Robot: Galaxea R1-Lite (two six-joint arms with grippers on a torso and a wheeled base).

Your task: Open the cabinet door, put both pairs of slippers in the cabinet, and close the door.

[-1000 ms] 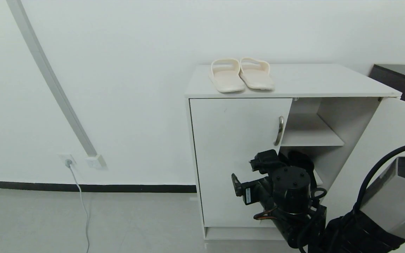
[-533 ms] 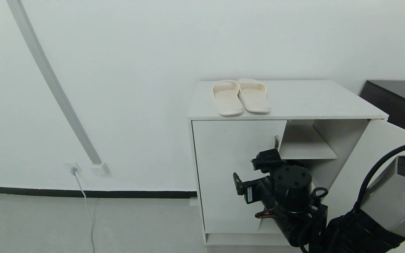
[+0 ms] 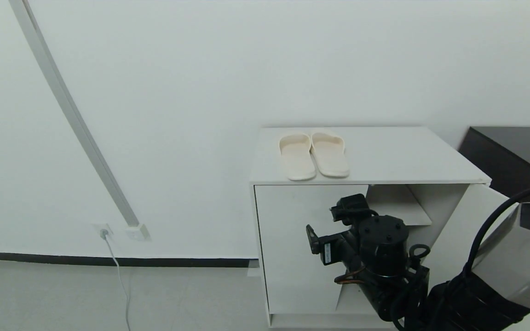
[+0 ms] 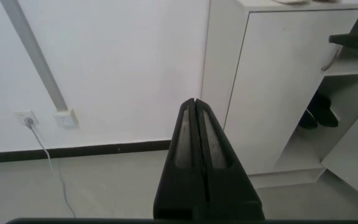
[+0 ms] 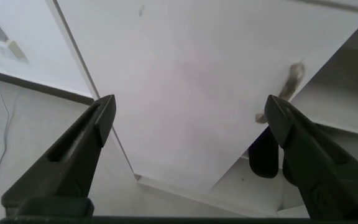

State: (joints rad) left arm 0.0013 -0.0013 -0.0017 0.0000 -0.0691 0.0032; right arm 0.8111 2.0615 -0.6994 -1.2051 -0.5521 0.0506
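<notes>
You have 1 cream pair of slippers on top of the cabinet. The dark pair lies low inside, hard to make out. The left gripper is pressed together and empty. The right gripper gapes wide and empty before the closed door.

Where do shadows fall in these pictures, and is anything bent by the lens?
Head view: the open cabinet compartment is shaded under its top, the cream slippers evenly lit; the wall conduit bows, lens distortion. Left wrist view: the dark slippers sit in the shaded interior.
</notes>
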